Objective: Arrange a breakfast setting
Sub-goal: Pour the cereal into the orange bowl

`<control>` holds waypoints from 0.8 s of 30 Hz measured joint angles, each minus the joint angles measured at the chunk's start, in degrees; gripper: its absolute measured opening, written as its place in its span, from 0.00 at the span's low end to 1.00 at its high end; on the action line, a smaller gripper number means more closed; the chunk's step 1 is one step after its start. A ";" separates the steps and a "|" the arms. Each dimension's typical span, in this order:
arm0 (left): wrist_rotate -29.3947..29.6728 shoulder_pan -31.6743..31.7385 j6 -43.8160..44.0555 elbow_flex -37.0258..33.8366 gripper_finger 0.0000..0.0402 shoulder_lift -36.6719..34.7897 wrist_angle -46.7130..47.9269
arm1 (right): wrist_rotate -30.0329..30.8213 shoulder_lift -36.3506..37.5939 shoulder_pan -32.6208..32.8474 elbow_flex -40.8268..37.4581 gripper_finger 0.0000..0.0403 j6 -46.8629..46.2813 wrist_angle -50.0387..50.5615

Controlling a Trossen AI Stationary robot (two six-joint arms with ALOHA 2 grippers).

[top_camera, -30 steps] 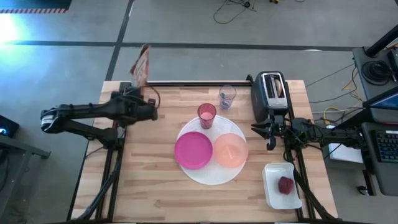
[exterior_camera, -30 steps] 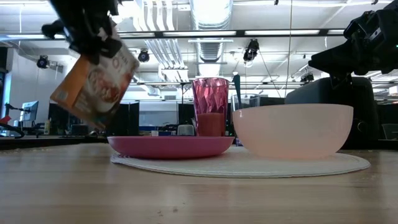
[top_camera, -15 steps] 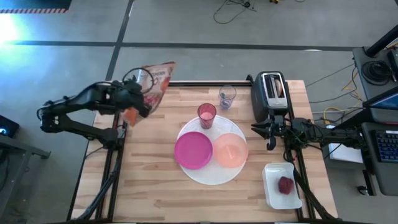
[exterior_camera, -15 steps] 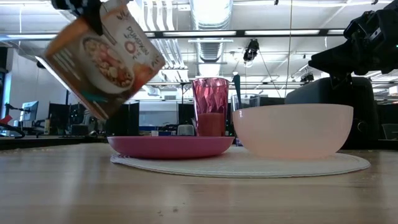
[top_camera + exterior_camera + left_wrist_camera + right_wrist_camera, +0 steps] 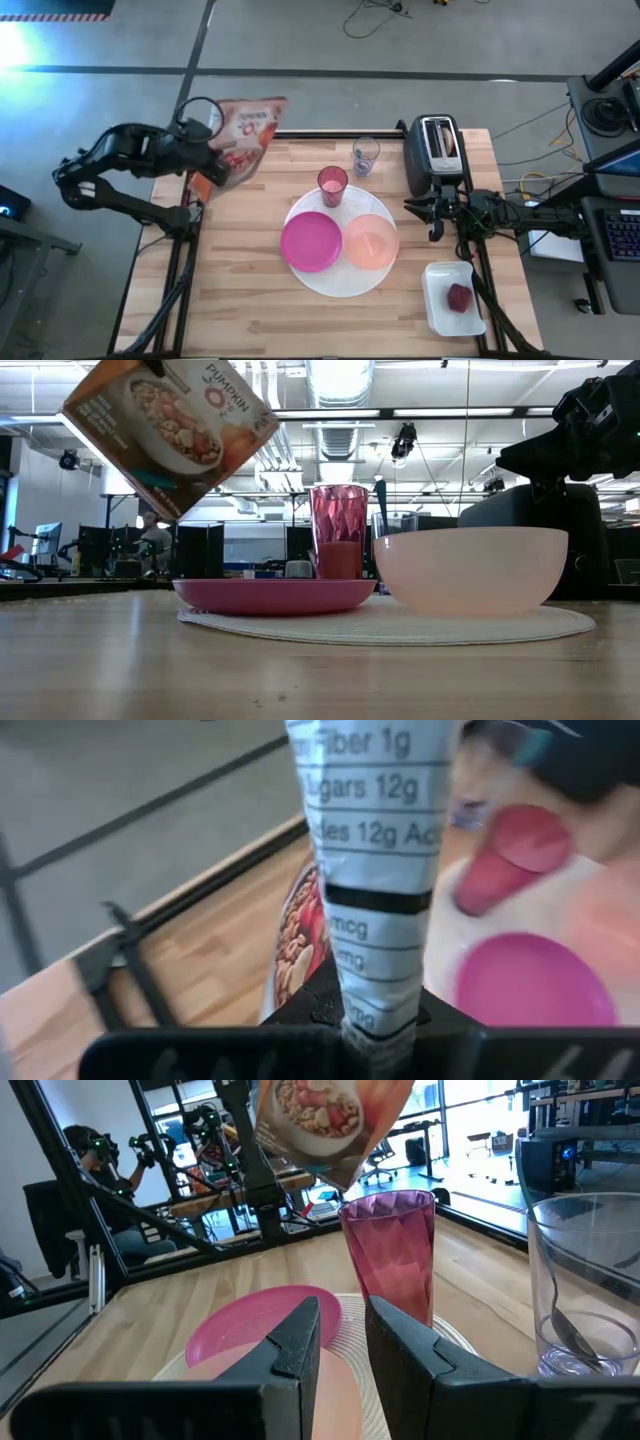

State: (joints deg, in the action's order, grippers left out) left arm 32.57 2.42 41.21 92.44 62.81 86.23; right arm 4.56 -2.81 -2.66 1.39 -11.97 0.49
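Orange printed cereal pouch [image 5: 240, 140] pinched by left pincer [image 5: 205, 158].
Pouch is held tilted above worktop [image 5: 250, 290], beside pink translucent cup [image 5: 332, 185]; right pincer [image 5: 432, 213] is slightly spread.

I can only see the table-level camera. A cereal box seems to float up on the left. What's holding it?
Observer: The left gripper is shut on a narrow edge of the orange pumpkin cereal box, which hangs tilted over the table's rear left corner.
Operator: Any real food out?
Observer: A dark red fruit lies in a white rectangular tray at the front right corner.
Operator: And the other arm?
Observer: The right gripper hangs at the right edge, fingers slightly apart, holding nothing.
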 joint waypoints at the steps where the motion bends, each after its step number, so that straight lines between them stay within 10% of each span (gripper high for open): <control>1: -0.69 -0.99 0.07 0.00 0.00 0.31 -0.50 | 0.00 0.01 0.00 0.00 0.18 0.00 0.02; 24: -18.13 -21.56 9.05 8.21 0.00 19.59 -6.62 | 0.00 0.02 0.00 0.00 0.18 0.00 0.02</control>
State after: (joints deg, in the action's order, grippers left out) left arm 14.45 -19.14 50.26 100.66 82.40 79.62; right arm 4.56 -2.79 -2.66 1.39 -11.97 0.51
